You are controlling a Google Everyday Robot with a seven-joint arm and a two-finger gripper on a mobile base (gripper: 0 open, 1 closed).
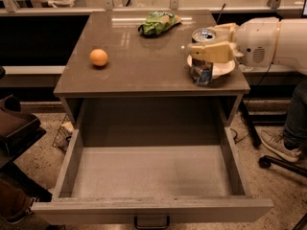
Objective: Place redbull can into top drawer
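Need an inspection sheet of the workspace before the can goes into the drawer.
Surface: grey-brown cabinet top, glossy, no spills seen.
Job's things: redbull can held in the air in front of a white bowl near the right edge; top drawer pulled open, nothing inside.
Clutter: orange at left; green bag at the back.
Grippers: end effector shut on the can, reaching in from the right.
Cables: thin dark line behind the top, possibly a cable.
Surroundings: person's leg and shoe at right; chair caster.
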